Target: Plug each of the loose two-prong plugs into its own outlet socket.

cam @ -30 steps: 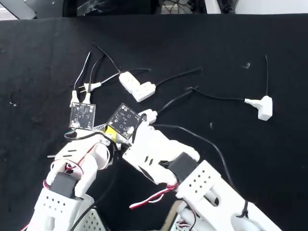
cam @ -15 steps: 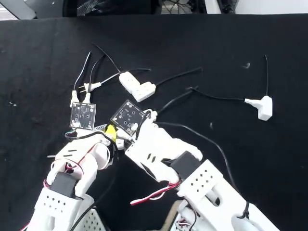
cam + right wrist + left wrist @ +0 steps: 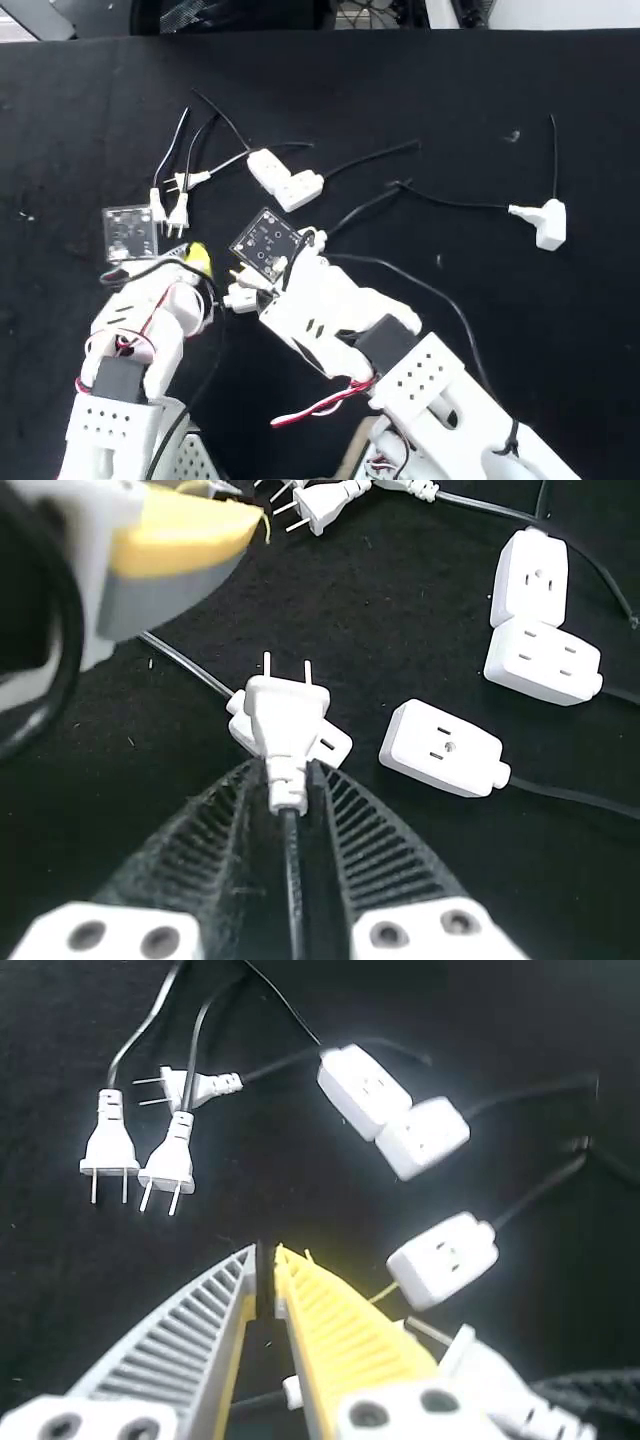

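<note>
Plugs to sockets: one seated, one plug in hand.
My right gripper (image 3: pixel 286 775) is clamped on a white plastic two-prong plug (image 3: pixel 285 708), prongs pointing away; just beyond its fingertips lies a white boxy single outlet socket (image 3: pixel 440 748), farther off a joined pair of white sockets (image 3: pixel 545 620). My left gripper (image 3: pixel 264 1260) has its fingers together on nothing; ahead of them three loose white plugs (image 3: pixel 170 1160) lie unplugged on black cords. By my judgement four insertions are left to do.

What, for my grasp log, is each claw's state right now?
Left claw: closed, nothing seen in it.
Right claw: closed on a two-prong plug.
</note>
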Robot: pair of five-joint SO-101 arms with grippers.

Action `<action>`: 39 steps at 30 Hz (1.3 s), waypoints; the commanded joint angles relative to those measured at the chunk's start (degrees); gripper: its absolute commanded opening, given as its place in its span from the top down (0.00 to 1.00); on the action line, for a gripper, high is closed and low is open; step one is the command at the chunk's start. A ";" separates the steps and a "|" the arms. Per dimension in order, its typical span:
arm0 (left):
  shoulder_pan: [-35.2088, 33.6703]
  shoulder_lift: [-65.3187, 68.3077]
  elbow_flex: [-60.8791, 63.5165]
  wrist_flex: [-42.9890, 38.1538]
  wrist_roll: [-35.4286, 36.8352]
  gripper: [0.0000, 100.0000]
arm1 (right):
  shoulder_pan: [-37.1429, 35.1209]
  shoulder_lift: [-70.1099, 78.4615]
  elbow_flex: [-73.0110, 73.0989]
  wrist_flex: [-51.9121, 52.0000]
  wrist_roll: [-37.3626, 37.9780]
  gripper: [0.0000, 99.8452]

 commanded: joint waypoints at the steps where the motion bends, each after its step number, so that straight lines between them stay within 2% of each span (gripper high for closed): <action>1: 2.15 0.18 -3.30 -1.76 2.81 0.95 | 0.79 -1.36 -0.66 -0.26 -0.18 0.99; 8: 7.60 0.26 -2.95 -1.58 1.14 0.95 | 0.62 -1.63 -0.57 -0.18 -0.18 0.99; 13: 7.60 0.26 -2.86 -1.58 1.14 0.95 | -1.85 -1.63 -0.40 -0.09 -0.18 0.99; 23: 7.78 0.70 -2.33 -1.58 -0.18 0.95 | -2.02 -1.63 -0.40 -0.18 -0.18 0.99; 26: 7.87 3.52 -2.15 -2.02 -2.29 0.95 | -2.02 -1.63 -0.57 -0.09 -0.18 0.99; 34: 10.07 13.54 -2.51 -6.86 -2.46 0.95 | -1.85 -1.63 -0.66 0.00 -0.18 0.99; 39: 10.07 14.07 -2.51 -6.86 -2.55 0.95 | -1.76 -1.63 -0.66 -0.09 -0.18 0.99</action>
